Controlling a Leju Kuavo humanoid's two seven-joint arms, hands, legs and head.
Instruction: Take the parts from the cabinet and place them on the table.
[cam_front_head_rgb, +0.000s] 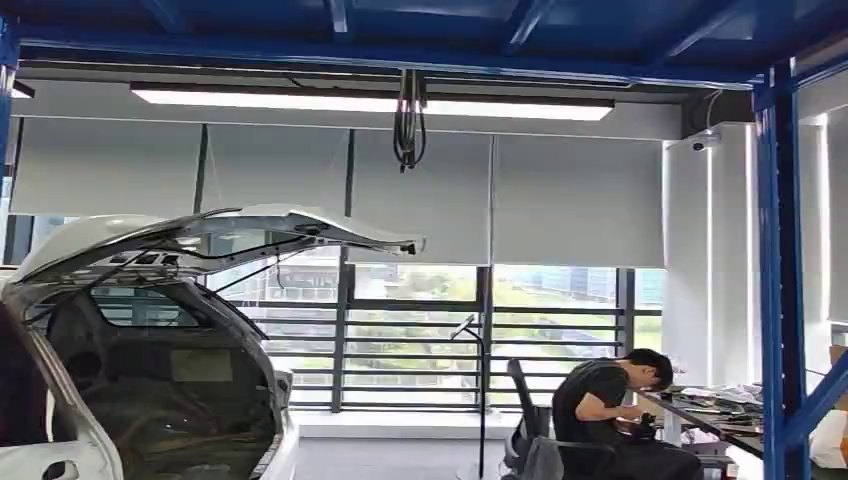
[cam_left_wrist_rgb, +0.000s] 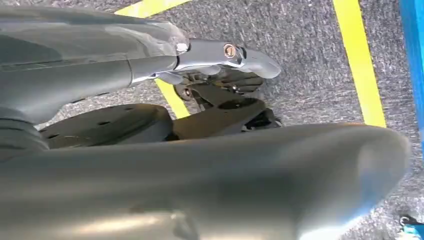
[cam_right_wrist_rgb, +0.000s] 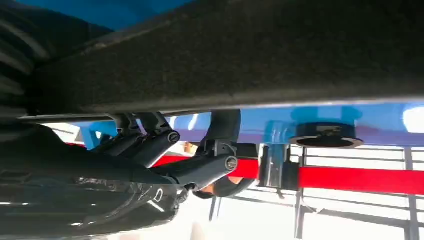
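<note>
My left hand (cam_left_wrist_rgb: 220, 82) hangs over grey carpet with yellow tape lines (cam_left_wrist_rgb: 357, 60). Its thumb is stretched out above the dark fingers (cam_left_wrist_rgb: 225, 112), and I see nothing between them. My right hand (cam_right_wrist_rgb: 175, 155) has its fingers (cam_right_wrist_rgb: 150, 140) half curled and apart from the thumb, and the blue frame shows through the gap. A broad dark slab (cam_right_wrist_rgb: 240, 60) lies close along the fingers' far side; I cannot tell what it is. No cabinet part is recognisable. A long table (cam_front_head_rgb: 715, 415) stands at the lower right of the head view.
A white car with its tailgate (cam_front_head_rgb: 200, 240) raised stands at the left. A person (cam_front_head_rgb: 610, 405) sits bent over at the table's near end. A blue steel post (cam_front_head_rgb: 780, 280) rises at the right. A blue rack with a red beam (cam_right_wrist_rgb: 350, 177) lies beyond my right hand.
</note>
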